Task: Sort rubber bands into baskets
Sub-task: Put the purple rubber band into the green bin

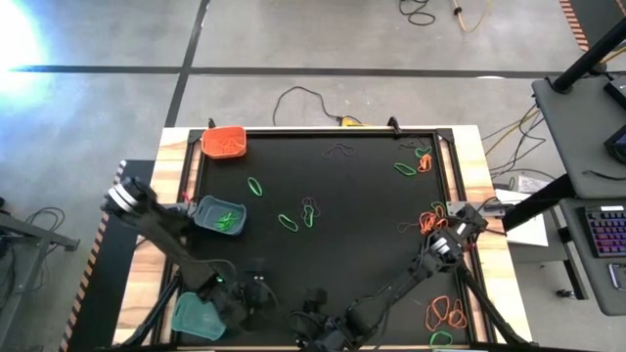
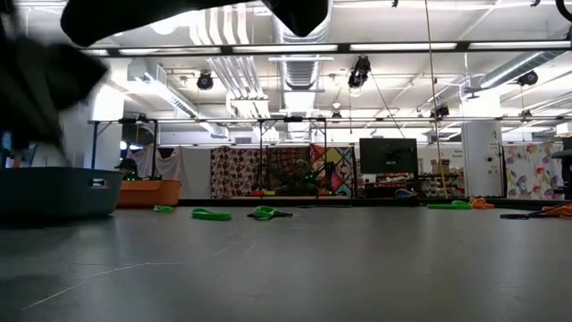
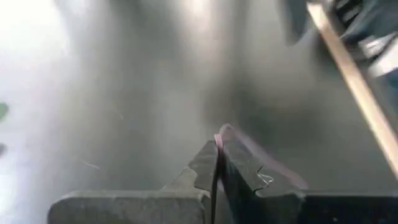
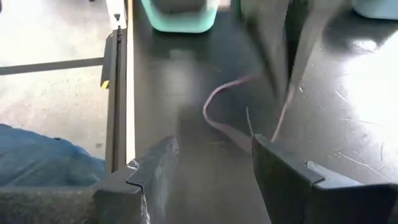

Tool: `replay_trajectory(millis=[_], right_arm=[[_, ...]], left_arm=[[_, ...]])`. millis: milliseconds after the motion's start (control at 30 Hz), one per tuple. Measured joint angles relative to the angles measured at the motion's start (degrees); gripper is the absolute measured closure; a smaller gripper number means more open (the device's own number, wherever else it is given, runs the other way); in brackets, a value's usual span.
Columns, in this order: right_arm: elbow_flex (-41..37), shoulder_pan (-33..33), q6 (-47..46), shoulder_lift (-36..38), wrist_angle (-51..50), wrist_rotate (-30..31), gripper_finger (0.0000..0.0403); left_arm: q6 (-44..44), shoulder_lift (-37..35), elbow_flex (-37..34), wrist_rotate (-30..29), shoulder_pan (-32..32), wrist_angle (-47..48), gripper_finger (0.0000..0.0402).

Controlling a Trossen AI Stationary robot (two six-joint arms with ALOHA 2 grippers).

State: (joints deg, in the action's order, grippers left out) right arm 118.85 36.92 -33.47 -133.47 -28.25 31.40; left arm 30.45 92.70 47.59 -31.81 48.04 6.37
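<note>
My left gripper (image 1: 256, 299) is near the table's front edge, shut on a thin pale pinkish rubber band (image 4: 214, 107). My right gripper (image 1: 313, 329) is open just to its right, facing it, and touches nothing. An orange basket (image 1: 224, 143) stands at the far left corner. A teal basket (image 1: 220, 216) holding green bands stands at mid left. A second teal basket (image 1: 199, 318) stands at the near left. Green, orange and black rubber bands (image 1: 288, 222) lie loose on the black mat. My left gripper pinches the rubber band between its two fingertips (image 3: 219, 142), one short stretch of the loop showing at the tips. In the right wrist view its fingers (image 4: 280, 56) point down, and the loop (image 4: 211, 109) hangs slack beside them. Whether its low end touches the mat I cannot tell.
Orange bands lie heaped at mid right (image 1: 430, 222) and near right (image 1: 445, 313). Green and orange ones (image 1: 416, 164) and black ones (image 1: 339, 151) lie at the far side. A wooden border (image 1: 176, 166) frames the mat. The low view shows the teal basket (image 2: 58, 192) and orange basket (image 2: 147, 192).
</note>
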Motion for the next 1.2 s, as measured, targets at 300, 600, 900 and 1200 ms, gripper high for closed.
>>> replay_trajectory(millis=[300, 600, 900, 1200], right_arm=[[0.0, 0.6, -1.0, 0.0, -0.2, 0.1, 0.0204], [-0.1, 1.0, -1.0, -0.2, 0.2, 1.3, 0.0204], [-0.1, 0.9, 0.0, -0.2, 0.2, 1.8, 0.0204], [-0.1, 0.8, 1.0, -0.2, 0.3, 1.8, 0.0204]], left_arm=[[9.6, -10.4, 17.7, 11.7, 12.1, 31.5, 0.0401], [31.2, -6.9, 28.3, 7.4, 24.1, 54.7, 0.0402], [38.6, -2.7, 20.9, 13.8, 24.1, 55.6, 0.0402], [42.3, -0.9, 13.5, 22.5, 22.9, 44.9, 0.0401]])
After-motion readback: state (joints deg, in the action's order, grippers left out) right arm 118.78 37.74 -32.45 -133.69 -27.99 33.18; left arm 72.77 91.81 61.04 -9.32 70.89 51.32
